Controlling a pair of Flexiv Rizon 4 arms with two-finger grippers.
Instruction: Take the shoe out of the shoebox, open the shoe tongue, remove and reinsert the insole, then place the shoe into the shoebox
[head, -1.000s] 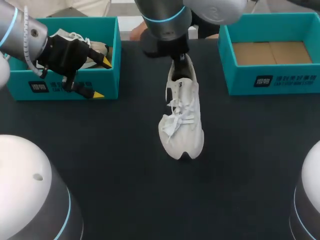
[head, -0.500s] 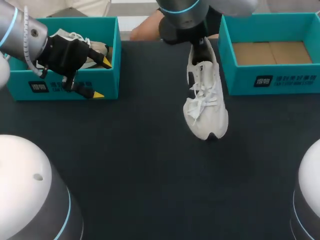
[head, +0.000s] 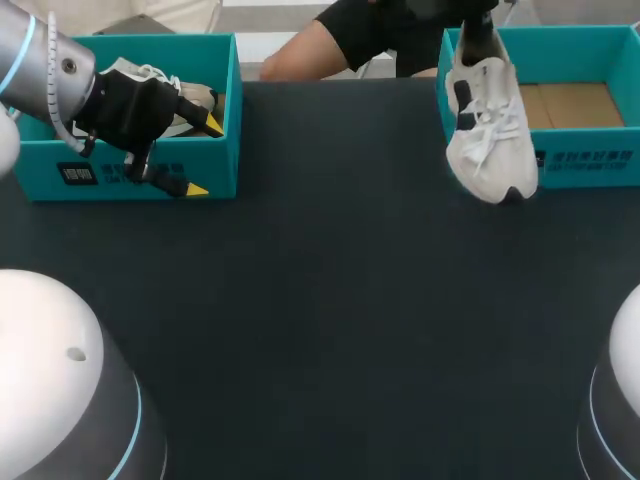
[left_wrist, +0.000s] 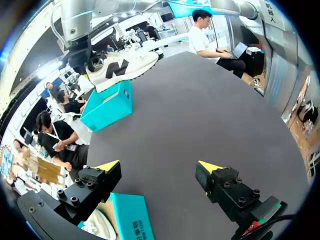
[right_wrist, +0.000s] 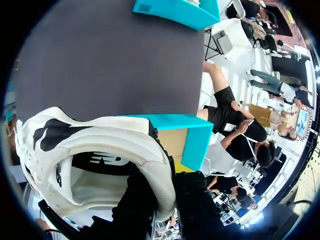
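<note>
A white shoe (head: 488, 130) with a dark side logo hangs toe-down over the front left corner of the empty right teal shoebox (head: 600, 160). My right gripper (head: 478, 38) is shut on its heel collar, one finger inside the opening. In the right wrist view the heel (right_wrist: 100, 150) fills the space at the fingers, with the box (right_wrist: 192, 135) beyond. The left wrist view shows the shoe (left_wrist: 120, 67) above that box (left_wrist: 107, 105). My left gripper (head: 205, 155) stands open and empty at the front right corner of the left shoebox (head: 60, 175).
The left shoebox holds a second white shoe (head: 160, 85), partly hidden by my left gripper. Open dark tabletop (head: 330, 300) lies between the two boxes and toward the front. A person's leg (head: 300, 55) shows just past the table's back edge.
My right arm has carried the shoe from the table's middle to the right and back, up to the right shoebox. The left arm has not moved.
</note>
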